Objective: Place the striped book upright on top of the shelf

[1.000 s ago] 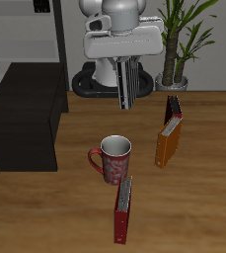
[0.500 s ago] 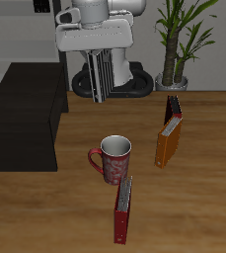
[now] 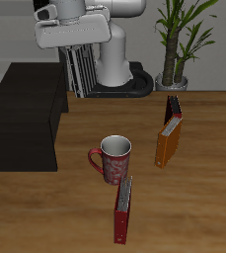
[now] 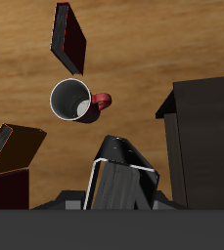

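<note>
The striped book [image 3: 79,69] is clamped between the fingers [image 3: 76,51] and is held upright in the air, above the gap between the shelf [image 3: 24,111] and the robot's base, clear of the bench [image 3: 193,208]. In the wrist view the book [image 4: 118,179] is seen just beside the shelf [image 4: 203,137]. Nearer the front edge, a red mug [image 3: 113,158], a red-edged book [image 3: 123,206] and an orange book [image 3: 168,138] are set on the bench.
</note>
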